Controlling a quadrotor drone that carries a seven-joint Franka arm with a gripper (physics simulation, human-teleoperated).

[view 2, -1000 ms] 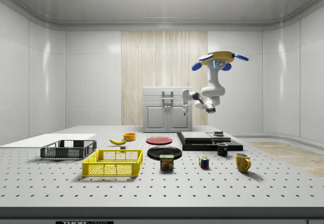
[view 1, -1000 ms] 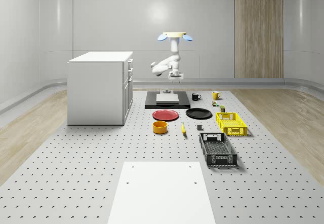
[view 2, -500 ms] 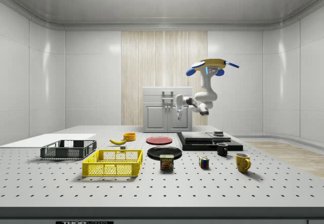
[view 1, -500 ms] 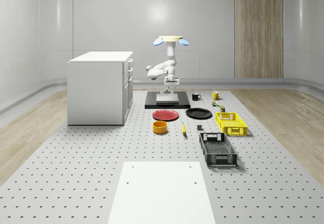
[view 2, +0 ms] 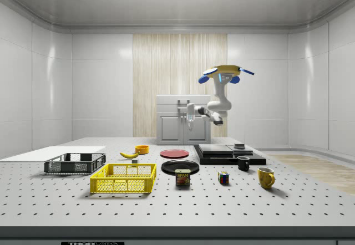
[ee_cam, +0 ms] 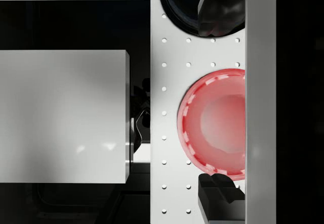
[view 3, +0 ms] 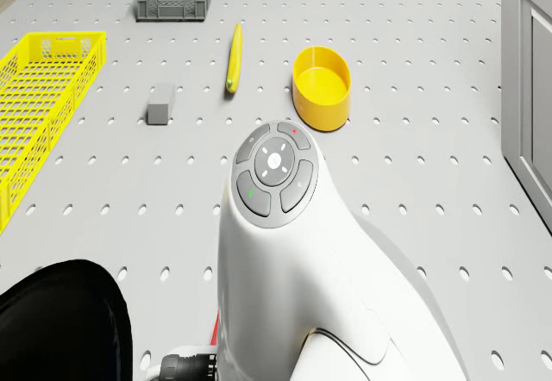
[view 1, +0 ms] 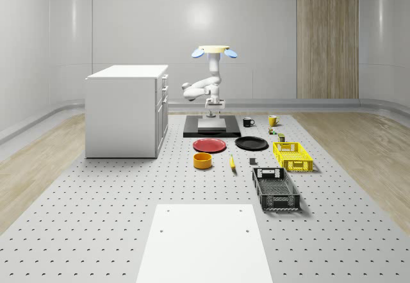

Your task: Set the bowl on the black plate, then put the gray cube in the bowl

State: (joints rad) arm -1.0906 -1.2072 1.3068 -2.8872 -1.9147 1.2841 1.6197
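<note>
In the whole-scene view, going left to right, a white cabinet (view 1: 127,110) stands on the perforated desk (view 1: 96,200). Next comes the yellow bowl (view 1: 202,161), upright on the desk, near a red plate (view 1: 210,145). The drone (view 1: 213,51) hovers above a black platform (view 1: 211,128) behind them, its arm folded and its claw (view 1: 214,108) hanging high just in front of that platform. Whether the claw is open or closed, I cannot tell. Further right lie a banana (view 1: 232,162), the small gray cube (view 1: 252,162), the black plate (view 1: 251,143), a dark crate (view 1: 275,189) and a yellow basket (view 1: 293,155).

The bowl sits close to the red plate, so a low approach could clip that plate's rim, and the two plates could be confused.

Since a second ago the drone has shifted toward the whole-scene view's left and sunk slightly; bowl and cube have not moved.
</note>
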